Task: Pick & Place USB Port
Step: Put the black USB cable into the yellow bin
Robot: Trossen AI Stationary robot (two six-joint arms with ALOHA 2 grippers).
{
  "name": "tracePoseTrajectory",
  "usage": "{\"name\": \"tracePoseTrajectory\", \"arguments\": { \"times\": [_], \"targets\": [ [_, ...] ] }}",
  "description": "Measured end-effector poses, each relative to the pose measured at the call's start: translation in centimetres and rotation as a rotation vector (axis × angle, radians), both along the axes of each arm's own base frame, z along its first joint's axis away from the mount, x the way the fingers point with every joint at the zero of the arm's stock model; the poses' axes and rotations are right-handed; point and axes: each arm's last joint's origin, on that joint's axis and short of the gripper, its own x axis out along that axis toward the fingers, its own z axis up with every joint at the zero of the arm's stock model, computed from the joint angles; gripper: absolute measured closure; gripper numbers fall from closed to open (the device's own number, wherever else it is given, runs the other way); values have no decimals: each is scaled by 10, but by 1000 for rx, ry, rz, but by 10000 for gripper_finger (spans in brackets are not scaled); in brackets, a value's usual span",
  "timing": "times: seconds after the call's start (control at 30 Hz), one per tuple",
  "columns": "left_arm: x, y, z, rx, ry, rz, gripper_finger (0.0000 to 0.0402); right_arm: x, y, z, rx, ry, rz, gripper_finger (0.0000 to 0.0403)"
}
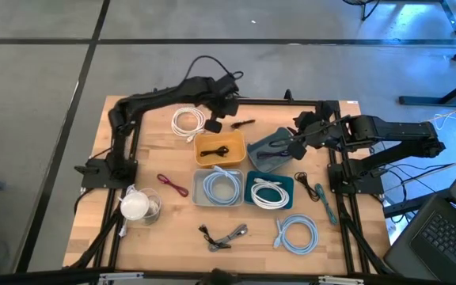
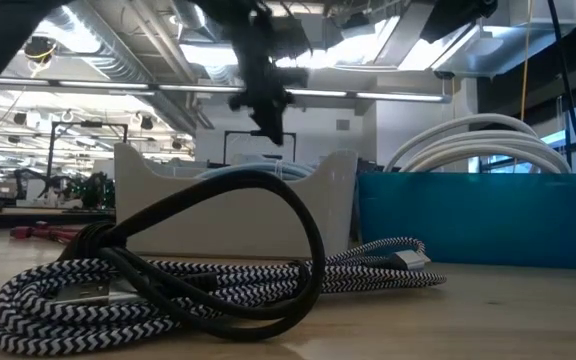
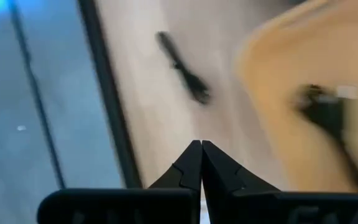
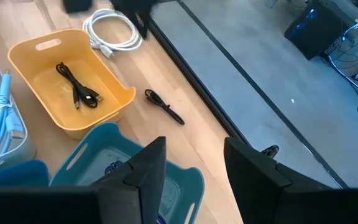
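A short black USB cable (image 1: pixel 242 123) lies on the bare wood near the table's far edge, also seen in the wrist views (image 3: pixel 182 68) (image 4: pixel 165 106). Just nearer stands a yellow bin (image 1: pixel 220 148) with another black cable (image 4: pixel 78 87) on its floor. My left gripper (image 3: pixel 201 148) hangs shut and empty above the table (image 1: pixel 214 125), between the white coil and the short black cable, beside the yellow bin's far left corner. My right gripper (image 4: pixel 194 168) stands open and empty over the grey-blue bin (image 1: pixel 271 150).
A white coiled cable (image 1: pixel 187 120) lies at the far left. A white bin with a pale blue cable (image 1: pixel 222 188) and a teal bin with a white cable (image 1: pixel 269 191) stand nearer. A braided cable (image 2: pixel 168 290), a red cable (image 1: pixel 172 184) and a pale blue coil (image 1: pixel 298 235) lie near the front.
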Motion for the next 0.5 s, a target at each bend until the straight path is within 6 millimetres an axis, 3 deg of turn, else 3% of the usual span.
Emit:
{"name": "tracePoseTrajectory", "arguments": {
  "times": [0.13,0.23,0.33,0.5],
  "targets": [
    [-5,-13,18,12,-39,-19,401,0,0,0,-7,3,8,237],
    [-1,-8,19,-12,-116,-12,401,1,0,1,-7,-5,10,237],
    [10,-2,6,-10,-139,-45,400,1,0,1,-6,-9,10,237],
    [37,12,-34,26,-137,-60,371,2,1,1,13,-8,25,237]
  ]
}}
